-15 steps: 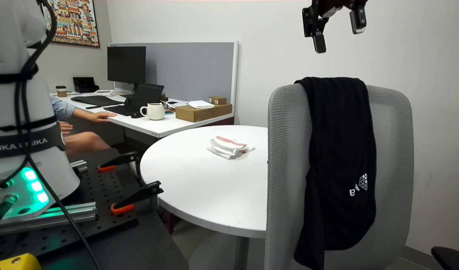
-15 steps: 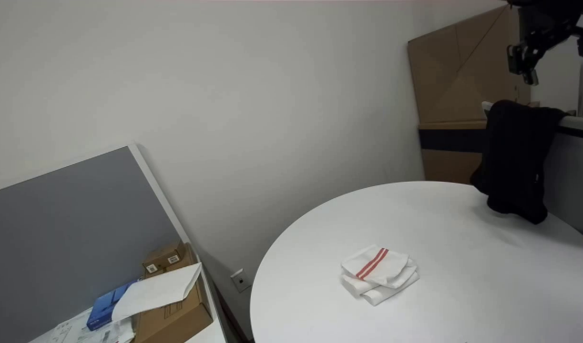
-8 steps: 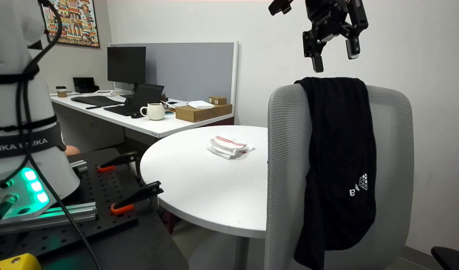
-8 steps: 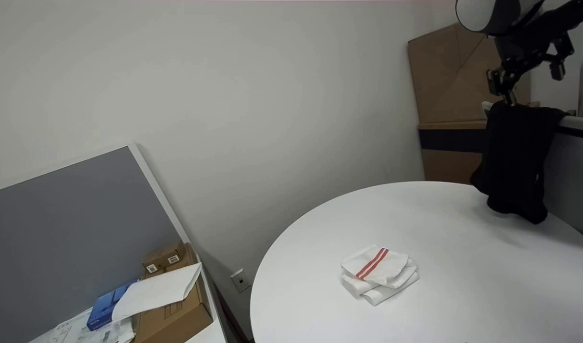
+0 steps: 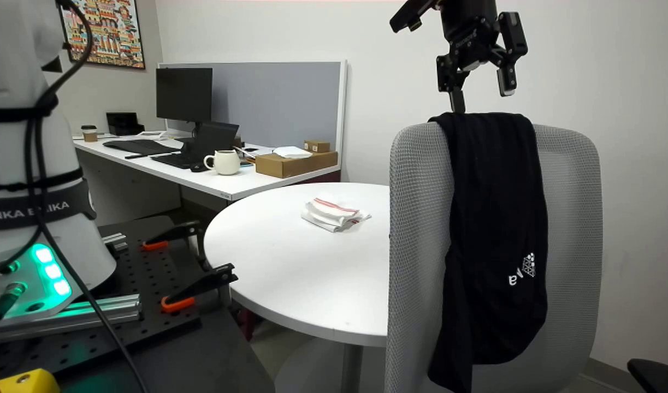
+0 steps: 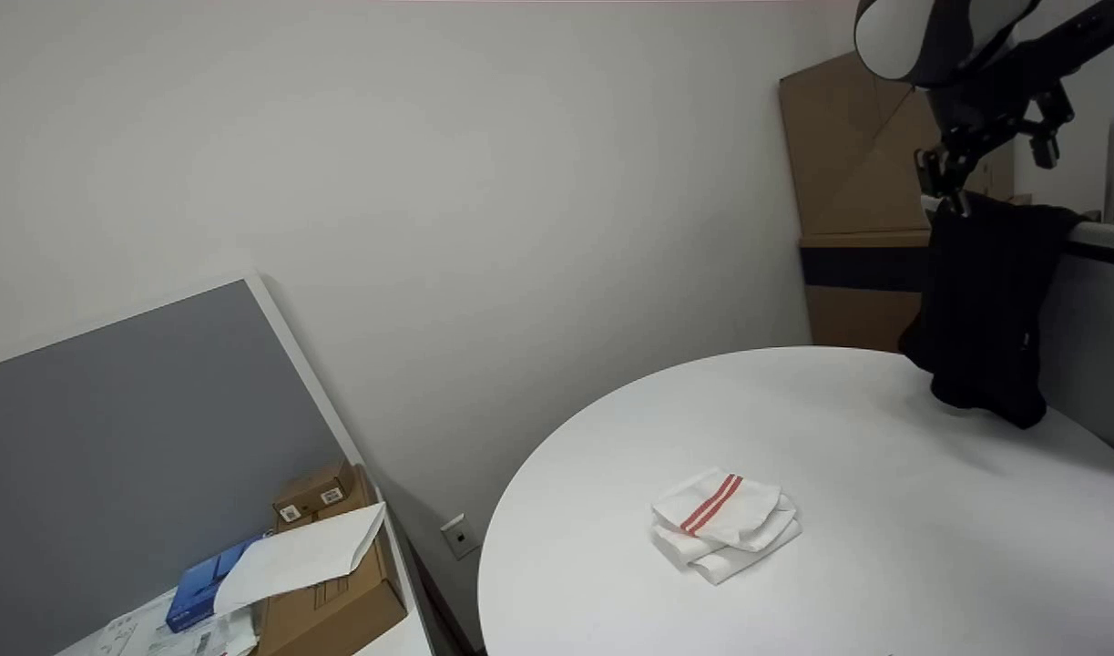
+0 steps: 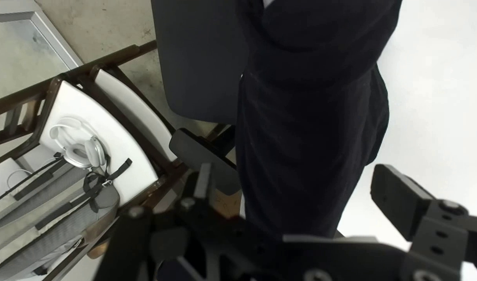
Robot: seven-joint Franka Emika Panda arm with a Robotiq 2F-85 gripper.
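The gripper (image 5: pixel 482 94) stands with its fingers (image 5: pixel 457 102) spread wide and pointing down, holding nothing. In an exterior view the lower fingertip meets the top of a black garment (image 5: pixel 492 229) with a white print; whether they touch, I cannot tell. The garment lies at six o'clock from the gripper. In the wrist view the fingers show at its eight and four o'clock, the gap leaving room for the cloth's width as pictured there.

The garment is slung over the top edge of an office chair's mesh backrest (image 5: pixel 571 234), a length hanging down each face; weight on both sides probably stops it slipping off.

Farther out, at eight o'clock from the gripper in an exterior view, a white dish towel (image 5: pixel 334 215) with red stripes rests on a round table (image 5: pixel 290 267), folded in loose layers, likely to sit compactly. Between eight and nine o'clock, a cream mug (image 5: pixel 226 162) stands on a desk (image 5: pixel 241 184), its handle toward nine. Beyond the towel, at eight, black and orange clamps (image 5: pixel 202 282) sit at the perforated plate (image 5: pixel 148 273), presumably to steady the robot's mount.
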